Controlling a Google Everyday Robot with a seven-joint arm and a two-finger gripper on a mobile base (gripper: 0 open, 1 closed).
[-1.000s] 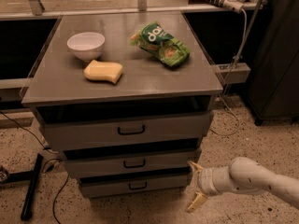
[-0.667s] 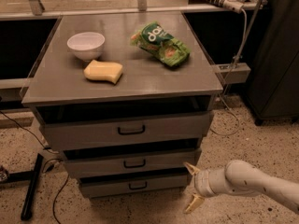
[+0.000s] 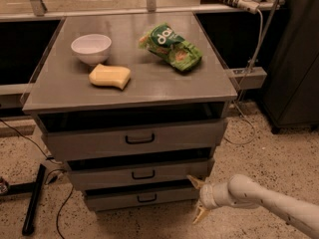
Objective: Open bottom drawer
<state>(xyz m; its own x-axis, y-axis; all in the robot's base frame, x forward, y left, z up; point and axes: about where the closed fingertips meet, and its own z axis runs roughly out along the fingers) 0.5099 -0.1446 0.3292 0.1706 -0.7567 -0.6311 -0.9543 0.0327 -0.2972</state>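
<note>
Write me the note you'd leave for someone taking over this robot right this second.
Gripper: open and empty, low beside the right end of the bottom drawer, with one finger above the other.
Bottom drawer: the lowest front of the cabinet. It looks shut, and nothing touches its black handle, which sits mid-front, away from the gripper.
Done: the arm is at drawer height, nothing more.
Left: get the fingers onto the handle, close them and pull the drawer out.
</note>
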